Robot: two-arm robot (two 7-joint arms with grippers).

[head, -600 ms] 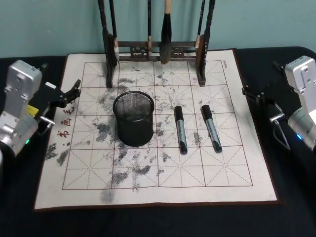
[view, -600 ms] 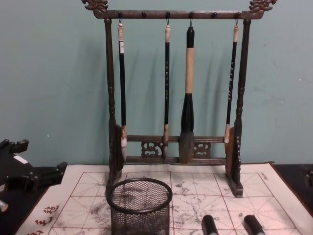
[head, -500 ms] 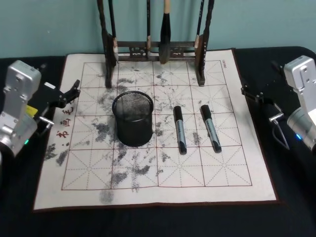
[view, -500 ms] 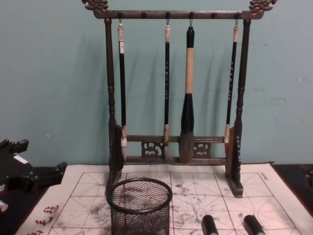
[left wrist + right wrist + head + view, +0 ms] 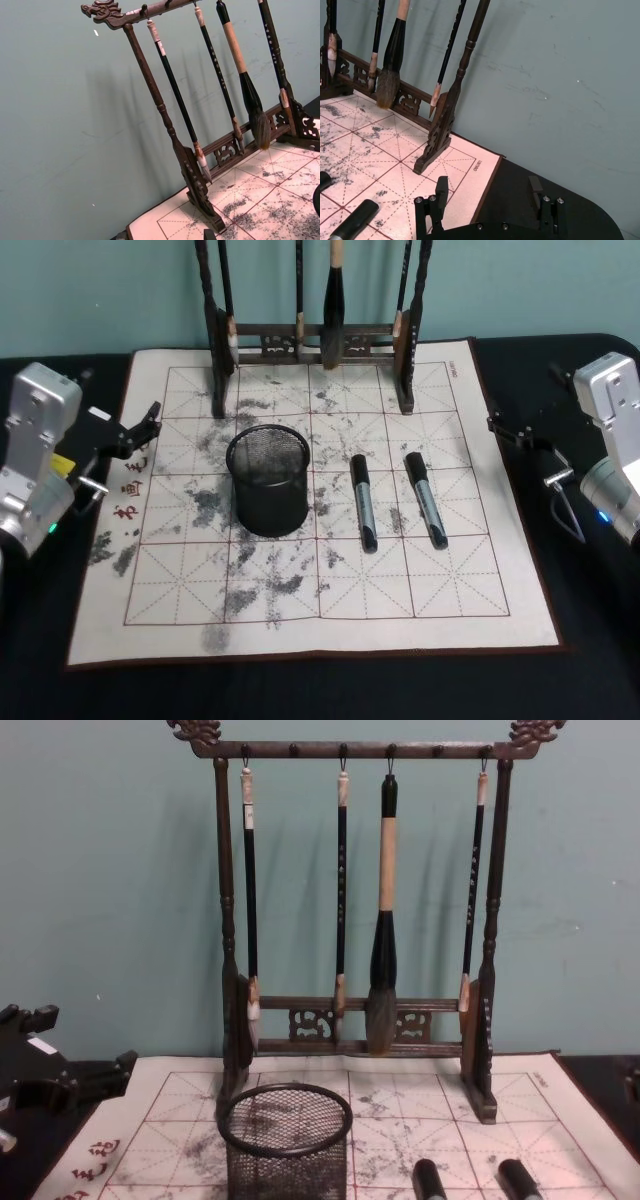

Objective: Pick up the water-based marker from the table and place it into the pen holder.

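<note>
1. R gripper [image 5: 488,184] hovers off the mat [image 5: 300,610] edge. Jaws are wide apart w/ nothing held. L gripper [image 5: 150,422] sits parked at the opposite edge, also open & empty as far as I can see.
2. Two markers lie flat on the mat, side by side, btwn R gripper and holder [image 5: 268,480]. Near marker [image 5: 425,498] is closest to R gripper, far marker [image 5: 364,502] is just beyond it, and the holder is beyond that. Nothing is picked yet.
3. Wrong pick: both markers look alike, so I can't tell which is water-based.
4. Crowding: the pair lies close & roughly parallel. Wide jaws dropping over the near one could nudge the far one, or straddle both.
5. Roll: the barrels are round, so an off-centre squeeze prob. kicks one sideways across the mat.
6. Tilt: gripping near one end lets the marker droop. The tip could then catch the holder rim instead of dropping in.
7. Holder looks like light mesh, so a bump on the approach may slide or tip it.
8. Rack [image 5: 315,335] stands past the holder w/ brushes hanging. An overshoot could clip its post.
</note>
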